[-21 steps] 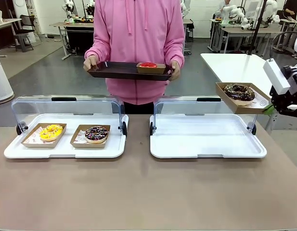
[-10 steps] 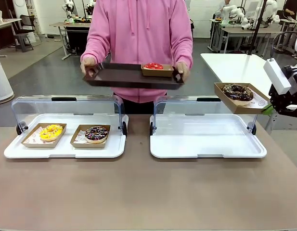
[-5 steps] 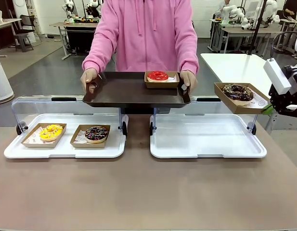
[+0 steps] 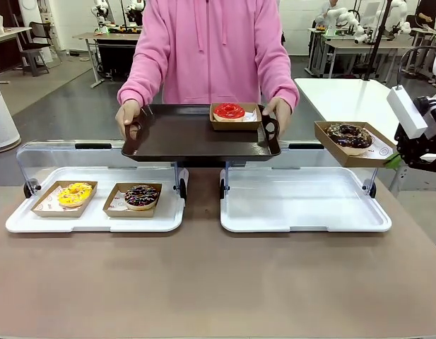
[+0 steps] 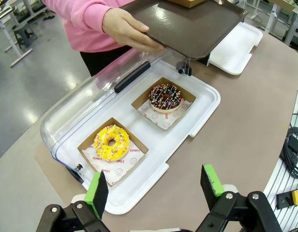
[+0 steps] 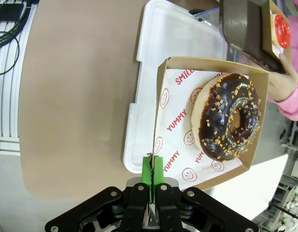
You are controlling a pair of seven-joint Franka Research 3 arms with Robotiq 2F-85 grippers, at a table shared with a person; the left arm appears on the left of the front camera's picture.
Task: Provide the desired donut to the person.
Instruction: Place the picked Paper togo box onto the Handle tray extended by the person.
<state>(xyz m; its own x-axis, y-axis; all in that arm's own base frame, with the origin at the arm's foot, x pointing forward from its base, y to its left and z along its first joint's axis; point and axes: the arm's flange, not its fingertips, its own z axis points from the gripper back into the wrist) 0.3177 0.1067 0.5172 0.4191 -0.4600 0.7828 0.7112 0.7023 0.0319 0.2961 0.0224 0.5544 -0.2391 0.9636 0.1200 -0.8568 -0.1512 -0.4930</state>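
Chocolate donut's box hangs pinched by right gripper; left gripper spread.

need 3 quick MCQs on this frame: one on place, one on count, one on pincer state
1. Where is the red-glazed donut?
A. on the dark brown tray the person holds
B. in the left white display case
C. on the bare table

2. How many donuts sit in the left case?
A. none
B. two
C. four

3. The right pincer is:
A. wide open
B. shut on the brown cardboard box with the chocolate donut
C. shut on the tray

Answers:
1 A, its box rests on the held tray.
2 B, a yellow donut and a sprinkled chocolate one.
3 B, green pads pinch the box wall.
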